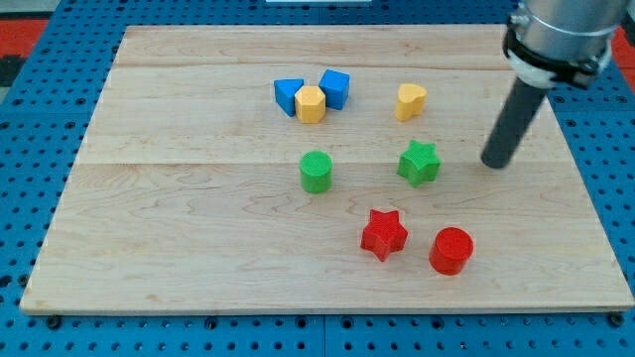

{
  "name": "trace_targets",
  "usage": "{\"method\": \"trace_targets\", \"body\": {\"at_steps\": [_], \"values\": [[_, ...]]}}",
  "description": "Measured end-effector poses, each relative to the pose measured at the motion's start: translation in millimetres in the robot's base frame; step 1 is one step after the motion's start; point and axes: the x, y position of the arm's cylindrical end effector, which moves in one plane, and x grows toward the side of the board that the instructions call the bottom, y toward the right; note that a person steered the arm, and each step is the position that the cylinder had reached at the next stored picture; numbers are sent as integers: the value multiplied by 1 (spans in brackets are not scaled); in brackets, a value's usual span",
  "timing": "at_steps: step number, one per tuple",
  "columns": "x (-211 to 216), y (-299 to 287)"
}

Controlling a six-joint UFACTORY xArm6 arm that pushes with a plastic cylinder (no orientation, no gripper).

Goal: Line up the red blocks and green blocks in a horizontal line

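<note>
A green cylinder (316, 171) stands near the board's middle. A green star (419, 163) lies to its right. A red star (383, 234) lies lower, and a red cylinder (451, 250) stands just right of it. My tip (493, 164) is on the board to the right of the green star, apart from it by about a block's width. The rod rises toward the view's top right.
A blue triangular block (289, 95), a yellow hexagonal block (311, 103) and a blue cube (335, 88) cluster at the top middle. A yellow block (411, 100) sits above the green star. The wooden board (149, 228) lies on a blue pegboard.
</note>
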Motion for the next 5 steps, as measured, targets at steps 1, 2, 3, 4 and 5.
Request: {"method": "trace_targets", "body": {"at_steps": [1,2,3,4,5], "values": [[-20,-97],[3,-81],[20,-33],[5,83],[83,58]]}}
